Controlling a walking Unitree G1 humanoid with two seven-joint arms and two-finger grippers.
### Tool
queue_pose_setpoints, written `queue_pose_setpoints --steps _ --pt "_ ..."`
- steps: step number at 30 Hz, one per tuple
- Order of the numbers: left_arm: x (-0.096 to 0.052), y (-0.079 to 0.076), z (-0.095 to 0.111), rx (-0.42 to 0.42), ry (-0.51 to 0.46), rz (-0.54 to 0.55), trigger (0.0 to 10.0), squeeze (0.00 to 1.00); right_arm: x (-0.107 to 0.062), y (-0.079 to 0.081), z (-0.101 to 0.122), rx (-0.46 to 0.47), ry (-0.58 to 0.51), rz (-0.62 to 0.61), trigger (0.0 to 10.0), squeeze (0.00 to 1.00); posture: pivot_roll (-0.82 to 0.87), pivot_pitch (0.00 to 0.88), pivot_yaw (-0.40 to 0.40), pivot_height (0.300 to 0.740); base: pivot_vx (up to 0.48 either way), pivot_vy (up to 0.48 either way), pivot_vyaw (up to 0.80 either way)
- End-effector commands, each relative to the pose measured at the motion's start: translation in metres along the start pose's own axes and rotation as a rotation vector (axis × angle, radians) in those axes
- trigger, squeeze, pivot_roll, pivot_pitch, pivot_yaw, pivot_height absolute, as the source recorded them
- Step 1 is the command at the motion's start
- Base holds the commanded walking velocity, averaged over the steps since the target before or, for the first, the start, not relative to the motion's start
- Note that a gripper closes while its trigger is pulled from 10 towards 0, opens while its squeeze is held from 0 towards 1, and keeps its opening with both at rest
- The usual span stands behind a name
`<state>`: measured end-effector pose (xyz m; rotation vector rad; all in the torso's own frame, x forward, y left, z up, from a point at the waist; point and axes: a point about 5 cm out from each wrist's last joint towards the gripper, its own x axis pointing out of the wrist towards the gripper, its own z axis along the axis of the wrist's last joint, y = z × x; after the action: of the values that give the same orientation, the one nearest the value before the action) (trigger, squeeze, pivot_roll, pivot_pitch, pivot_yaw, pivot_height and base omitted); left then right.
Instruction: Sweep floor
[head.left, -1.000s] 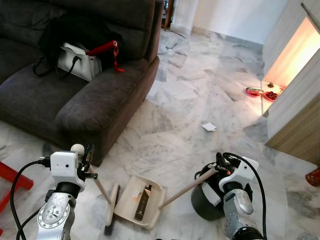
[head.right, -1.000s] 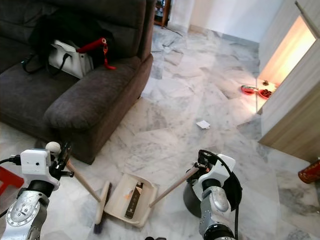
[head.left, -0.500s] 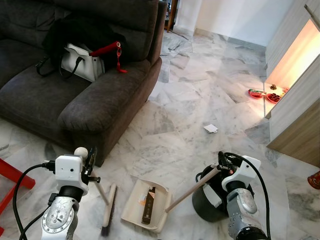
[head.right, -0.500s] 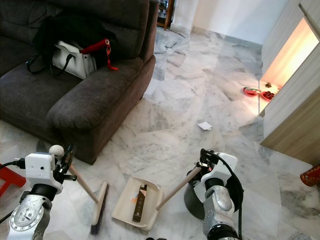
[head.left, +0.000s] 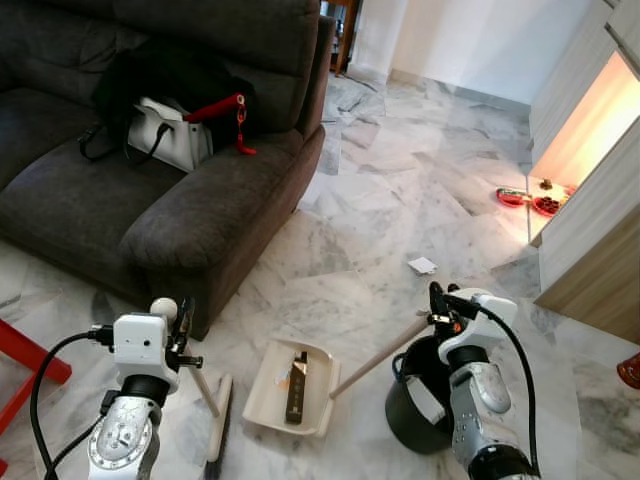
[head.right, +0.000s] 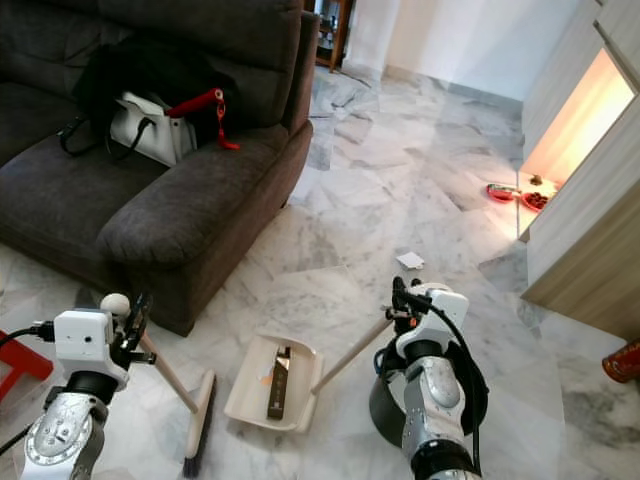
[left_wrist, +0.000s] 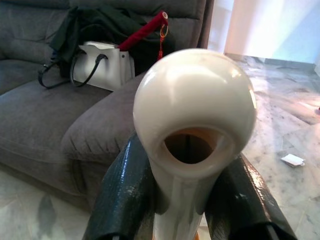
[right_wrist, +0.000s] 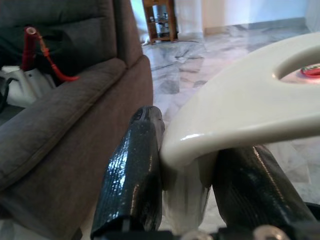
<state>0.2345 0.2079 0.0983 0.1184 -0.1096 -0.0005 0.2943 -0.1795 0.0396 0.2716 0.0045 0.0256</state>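
Clamping left gripper (head.left: 183, 330) tight round top of broom (head.left: 217, 428), both fingers (left_wrist: 122, 200) pressing the shaft just under its rounded knob. Clamping right gripper (head.left: 438, 305) likewise on end of pan handle (head.left: 375, 360), fingers closed on it w/ no gap showing.

Pulling broom away from pan (head.left: 264, 392): 1 s ago bristle head lying right against pan's left edge, now lying apart from it, off to robot's left, w/ a strip of bare floor between. Lifting and turning pan a little, mouth towards broom. Raising handle end a little, though whole view is drifting too.

Carrying 2 bits in pan: dark stick (head.left: 297, 385) and small orange scrap (head.left: 283, 378) beside it. Reading this as 1 sweep-in stroke finishing, w/ catch staying in pan and broom backing off for next pass.

Leaving work undone, prob.: paper (head.left: 422, 265) lying well apart, further out on the tiles towards the cabinet. Standing close by right arm, black bin (head.left: 415, 412), handy for tipping pan. Needing care there: lifting pan too steeply risking stick sliding back out.
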Motion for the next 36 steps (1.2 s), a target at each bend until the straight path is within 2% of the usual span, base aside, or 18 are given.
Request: queue_pose_setpoints --steps 1,16,27,36 --pt "0.0 -0.002 0.003 0.014 -0.025 -0.009 10.0 0.0 0.003 0.0 0.013 -0.036 -0.067 0.023 10.0 0.0 0.14 0.0 -0.137 0.74 0.0 0.0 0.0" --pt "0.003 -0.004 0.003 -0.009 -0.032 0.001 10.0 0.0 0.011 0.004 0.024 -0.034 -0.101 0.043 10.0 0.0 0.13 0.006 -0.147 0.74 0.0 0.0 0.0" --pt "0.003 -0.005 0.003 -0.016 -0.038 0.007 10.0 0.0 0.014 0.005 0.026 -0.032 -0.092 0.047 10.0 0.0 0.13 0.013 -0.152 0.74 0.0 0.41 0.0" --pt "0.004 -0.006 0.003 -0.021 -0.042 0.008 10.0 0.0 0.014 0.007 0.024 -0.032 -0.077 0.055 10.0 0.0 0.13 0.028 -0.156 0.74 0.0 0.343 -0.8"
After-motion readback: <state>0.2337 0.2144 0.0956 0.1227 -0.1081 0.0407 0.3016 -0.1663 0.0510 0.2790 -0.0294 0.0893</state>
